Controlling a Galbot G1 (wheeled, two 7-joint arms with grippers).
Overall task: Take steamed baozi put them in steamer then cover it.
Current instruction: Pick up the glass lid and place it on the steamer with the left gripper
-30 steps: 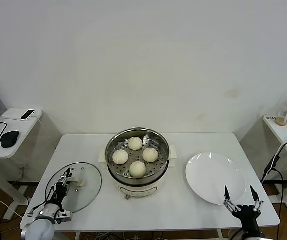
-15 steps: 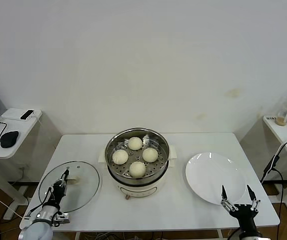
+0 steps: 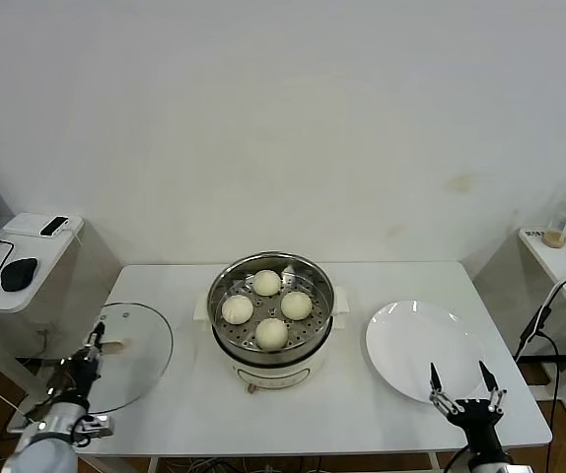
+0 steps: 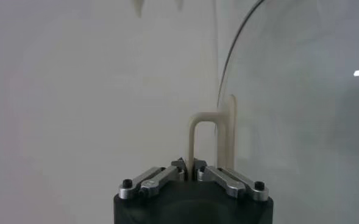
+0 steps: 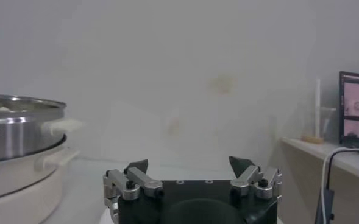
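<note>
Lifted and carried left since the earlier frame, the cover (image 3: 117, 353) now overhangs the table's (image 3: 362, 404) left edge, its handle (image 4: 211, 140) clamped in the left gripper (image 3: 94, 340). Four steamed baozi (image 3: 272, 333) sit in the uncovered steamer (image 3: 271, 317). Right gripper (image 3: 458, 379) is parked near the plate (image 3: 423, 347), jaws spread wide.

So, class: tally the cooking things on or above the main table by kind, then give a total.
Baozi: 4
Steamer: 1
Glass cover: 1
White plate: 1
Total: 7
</note>
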